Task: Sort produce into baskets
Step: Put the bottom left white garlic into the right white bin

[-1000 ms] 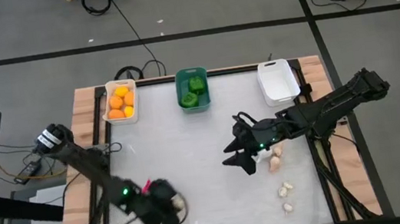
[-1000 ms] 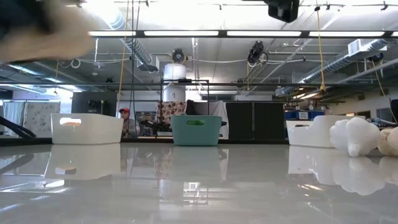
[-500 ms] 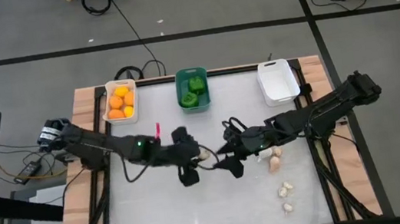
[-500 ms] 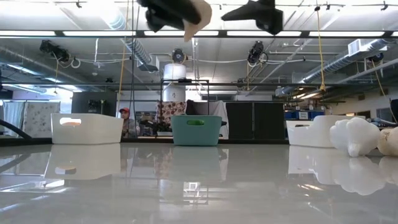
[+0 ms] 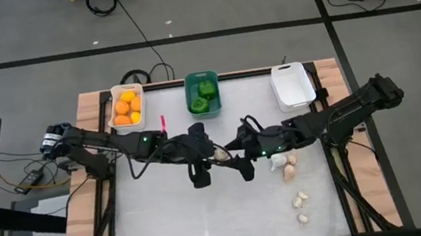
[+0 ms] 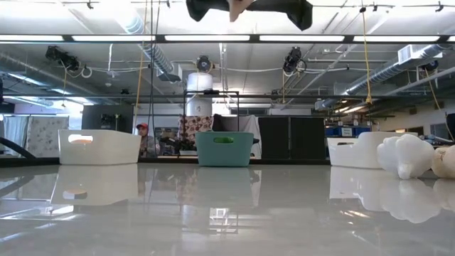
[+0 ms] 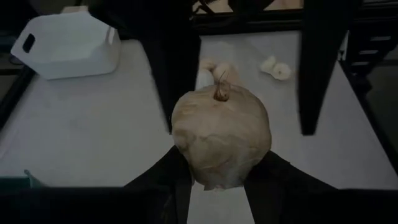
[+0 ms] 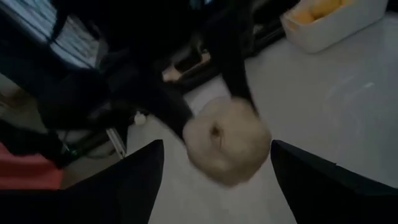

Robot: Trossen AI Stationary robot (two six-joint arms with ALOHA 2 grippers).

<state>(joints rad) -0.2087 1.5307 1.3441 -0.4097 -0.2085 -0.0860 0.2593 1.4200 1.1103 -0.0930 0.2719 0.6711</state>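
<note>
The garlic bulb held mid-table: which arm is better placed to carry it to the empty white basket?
Right. Its open pincer faces the garlic bulb in the left pincer, and its base is beside the empty white basket.

The left gripper [image 5: 214, 157], carrying a pale papery garlic bulb [image 5: 220, 155], has swung up below the teal-green plastic basket [image 5: 202, 93]. The right gripper [image 5: 242, 160] has shifted over and its spread fingers now flank that bulb.

White tabletop [image 5: 166, 213], black cables [image 5: 129, 23], grey floor [image 5: 22, 45]
</note>
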